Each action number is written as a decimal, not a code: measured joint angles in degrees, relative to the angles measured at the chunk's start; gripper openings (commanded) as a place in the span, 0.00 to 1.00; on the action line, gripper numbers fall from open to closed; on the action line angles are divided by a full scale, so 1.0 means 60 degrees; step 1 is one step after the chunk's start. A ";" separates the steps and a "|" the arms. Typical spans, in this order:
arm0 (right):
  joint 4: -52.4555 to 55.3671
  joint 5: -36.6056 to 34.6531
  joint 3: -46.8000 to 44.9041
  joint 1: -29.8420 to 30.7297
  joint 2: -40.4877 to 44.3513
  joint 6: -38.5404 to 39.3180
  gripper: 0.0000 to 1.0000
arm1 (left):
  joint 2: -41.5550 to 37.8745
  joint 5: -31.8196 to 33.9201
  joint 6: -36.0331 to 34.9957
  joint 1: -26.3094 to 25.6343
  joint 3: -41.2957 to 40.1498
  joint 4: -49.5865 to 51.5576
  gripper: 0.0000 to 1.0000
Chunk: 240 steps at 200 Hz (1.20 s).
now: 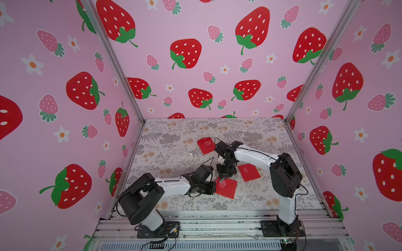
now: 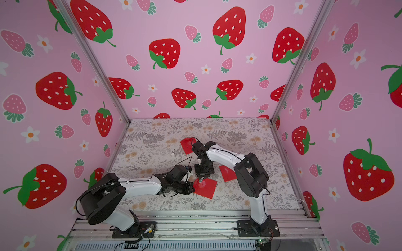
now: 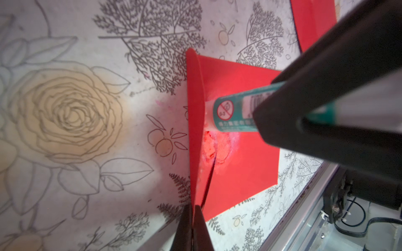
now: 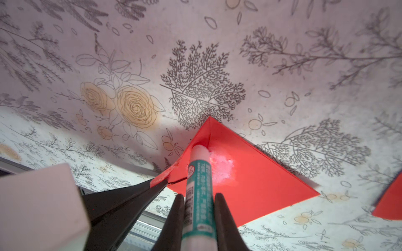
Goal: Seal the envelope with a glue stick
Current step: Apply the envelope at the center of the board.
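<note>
A red envelope [image 1: 228,190] [image 2: 206,189] lies on the flowered table near the front, between both arms. My left gripper [image 3: 192,208] [image 1: 214,188] is shut on the edge of its flap [image 3: 195,130], holding the flap raised off the envelope body [image 3: 245,173]. My right gripper [image 4: 199,195] [image 1: 224,173] is shut on the glue stick [image 4: 199,180] [image 3: 232,113], a white tube with a teal label and no cap on. Its white tip touches the envelope [image 4: 261,180] at the flap's fold. A whitish glue smear [image 4: 221,167] [image 3: 219,145] lies beside the tip.
Two more red envelopes lie on the table, one at the back [image 1: 206,145] and one to the right [image 1: 249,172] of the right wrist. A small white object [image 1: 191,154] sits left of centre. A metal rail [image 1: 217,217] borders the front, and strawberry-printed walls enclose the other sides.
</note>
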State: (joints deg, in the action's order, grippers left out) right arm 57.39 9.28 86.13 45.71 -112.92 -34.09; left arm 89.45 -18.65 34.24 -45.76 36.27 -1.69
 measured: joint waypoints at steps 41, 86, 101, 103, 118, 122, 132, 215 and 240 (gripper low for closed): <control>0.0787 -0.1537 0.0259 0.0178 0.0000 -0.0036 0.00 | 0.0000 0.0007 0.0000 0.0004 0.0000 -0.0007 0.00; 0.1344 -0.2466 0.0667 0.0645 -0.0200 0.0011 0.00 | 0.0000 0.0015 0.0004 0.0015 0.0000 -0.0007 0.00; 0.1512 -0.2583 0.0856 0.0780 -0.0331 0.0087 0.00 | 0.0000 0.0018 0.0004 0.0015 0.0000 -0.0007 0.00; 0.1523 -0.2583 0.0871 0.0790 -0.0342 0.0109 0.00 | -0.0004 0.0018 0.0004 0.0015 0.0000 -0.0007 0.00; 0.1537 -0.2452 0.0882 0.0823 -0.0357 0.0157 0.00 | -0.0004 0.0018 0.0007 0.0015 0.0000 -0.0007 0.00; 0.1504 -0.2339 0.0874 0.0820 -0.0353 0.0168 0.00 | 0.0000 0.0018 0.0007 0.0015 0.0000 -0.0007 0.00; 0.1392 -0.2022 0.0790 0.0820 -0.0328 0.0186 0.00 | -0.0004 0.0018 0.0007 0.0015 0.0000 -0.0007 0.00; 0.0834 -0.0576 0.0295 0.0685 -0.0051 0.0178 0.00 | -0.0007 0.0018 0.0007 0.0022 0.0000 0.0015 0.00; 0.1096 -0.1151 0.0321 0.0667 -0.0047 0.0146 0.00 | -0.0007 0.0018 0.0007 0.0022 0.0000 0.0015 0.00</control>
State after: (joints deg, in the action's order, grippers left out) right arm 63.96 2.37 88.05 49.71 -113.21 -33.21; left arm 89.41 -18.55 34.28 -45.63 36.27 -1.61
